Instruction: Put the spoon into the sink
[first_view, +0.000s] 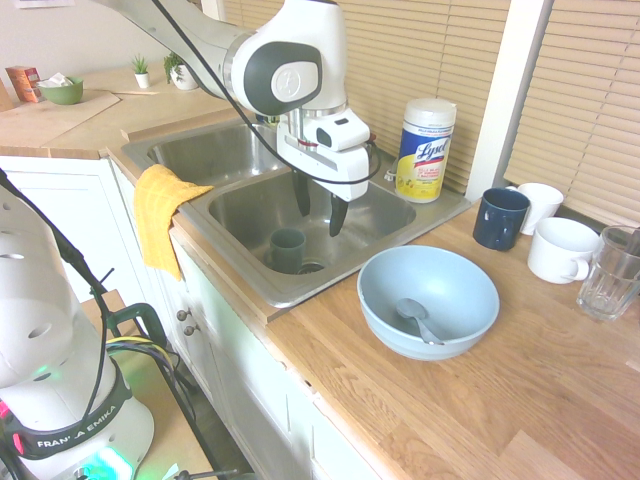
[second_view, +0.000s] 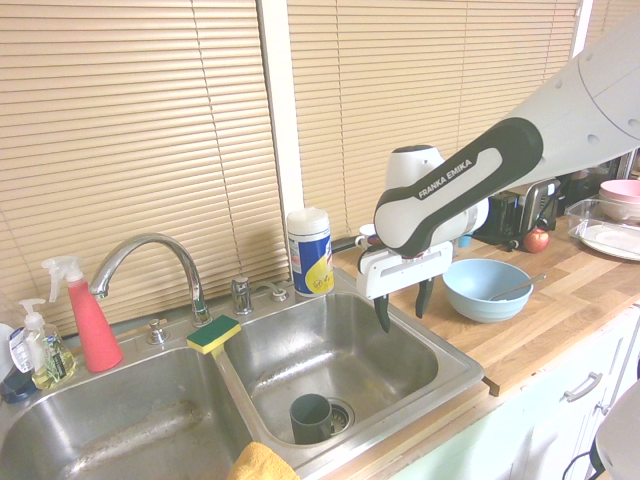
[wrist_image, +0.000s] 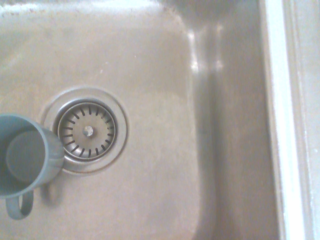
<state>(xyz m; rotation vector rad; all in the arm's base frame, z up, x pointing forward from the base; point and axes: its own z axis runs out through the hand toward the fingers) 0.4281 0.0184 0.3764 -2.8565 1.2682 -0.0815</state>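
Lying in the blue bowl (first_view: 428, 300) on the wooden desk (first_view: 520, 400), just beside the sink (first_view: 250, 290), the spoon (first_view: 417, 319) has not been touched, so the job looks barely begun. Its scoop rests on the bowl's floor and its handle leans toward the rim. Farther on, over the sink's nearer basin, the claw (first_view: 319, 208) hangs with its two dark fingers spread apart and nothing between them. Below it a grey-green mug (first_view: 287, 250) stands next to the drain (wrist_image: 87, 131), which the wrist camera sees straight down. Beyond the sink, a tub of wipes (first_view: 425, 150) stands on the far rim, and a yellow cloth (first_view: 160, 215) drapes over the sink's front edge. By my reckoning everything remains to do: swing across to the bowl, pinch the slim handle, lift, and carry it back over the basin.
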